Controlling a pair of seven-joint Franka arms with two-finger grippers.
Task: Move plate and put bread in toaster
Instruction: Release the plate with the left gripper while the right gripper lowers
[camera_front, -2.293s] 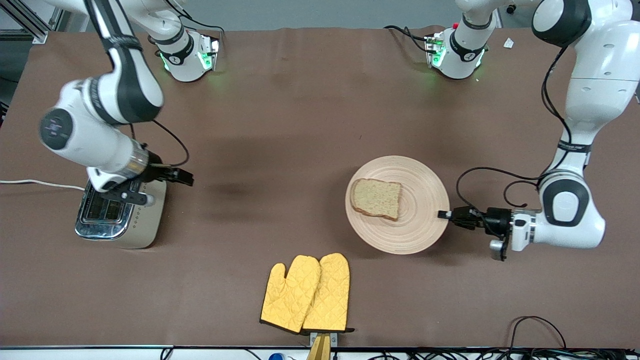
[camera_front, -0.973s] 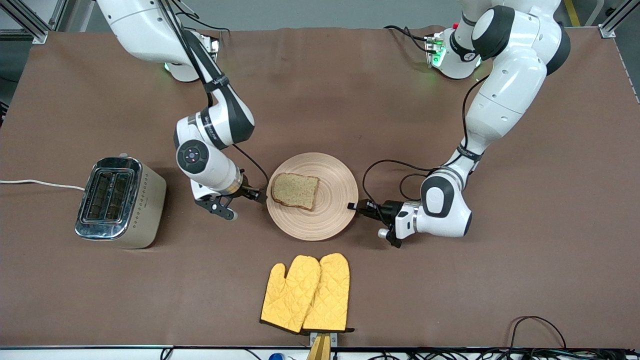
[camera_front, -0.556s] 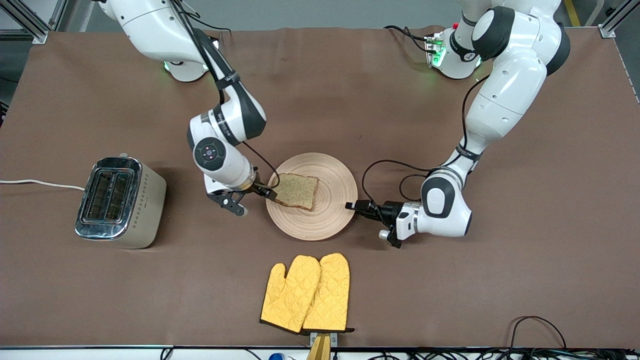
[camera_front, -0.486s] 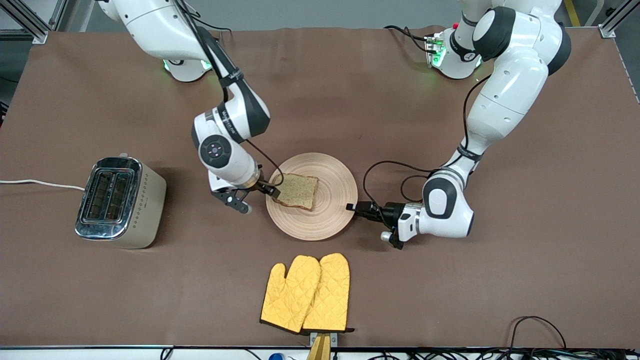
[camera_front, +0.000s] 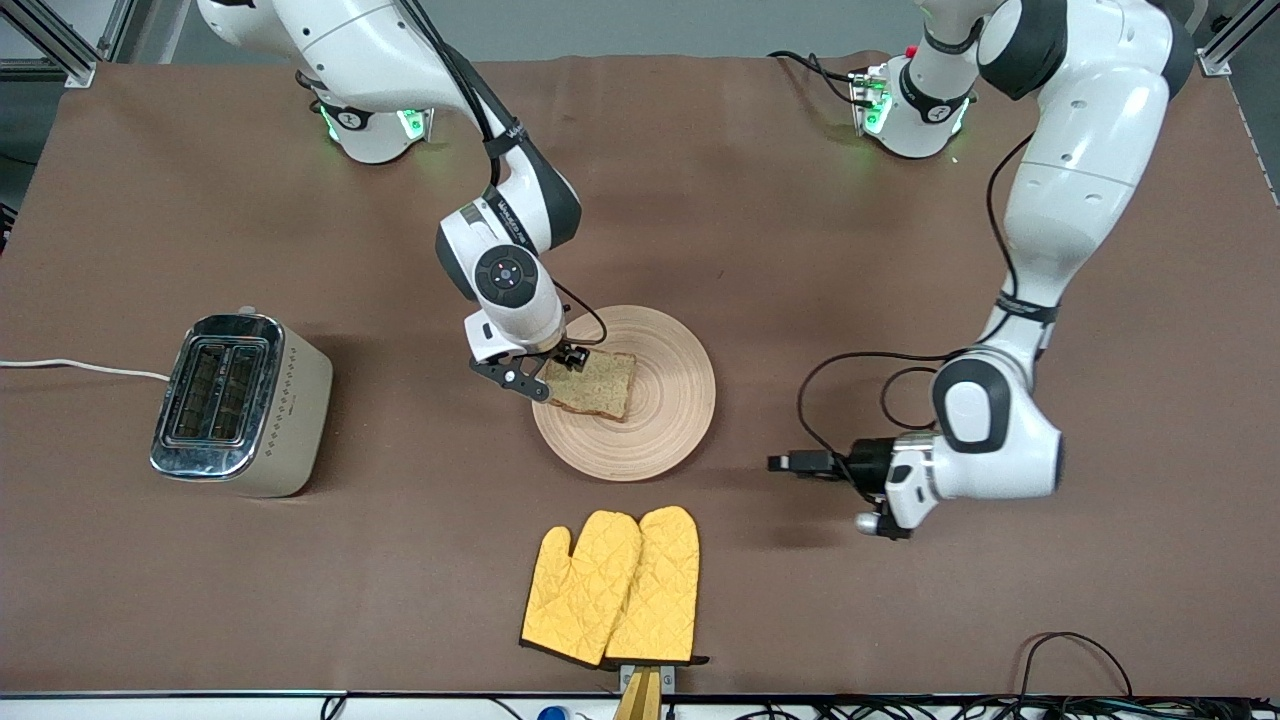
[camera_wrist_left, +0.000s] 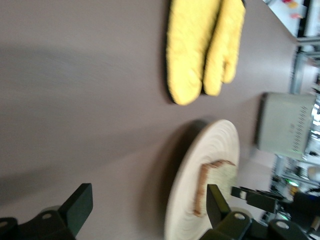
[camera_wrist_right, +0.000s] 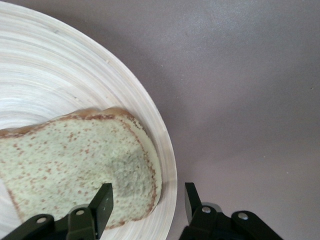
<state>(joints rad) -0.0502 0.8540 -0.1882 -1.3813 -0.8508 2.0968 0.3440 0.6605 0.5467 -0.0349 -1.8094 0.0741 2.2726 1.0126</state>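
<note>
Bread (camera_front: 592, 383) lies flat on plate (camera_front: 660, 420), on the half toward the right arm's end of table (camera_front: 700, 200). I see R gripper (camera_front: 560, 364) down at the slice's crust edge; in the right wrist view its fingers (camera_wrist_right: 102, 205) stand apart, one over the crumb and the other out past the plate rim, w/ the slice's end between them. Not clamped as far as I can tell.

L gripper (camera_front: 785, 463) sits low over bare table, well apart from plate, toward the left arm's end. In the left wrist view its fingers (camera_wrist_left: 80, 207) are spread wide, nothing between them; plate and bread show further off along its line of reach.

Toaster (camera_front: 240, 403) stands upright w/ slots up, well away from R gripper, at the right arm's end of table; white cord (camera_front: 80, 367) runs off its end. Yellow oven mitts (camera_front: 615, 588) lie flat, nearer front cam than plate, not touching it.
</note>
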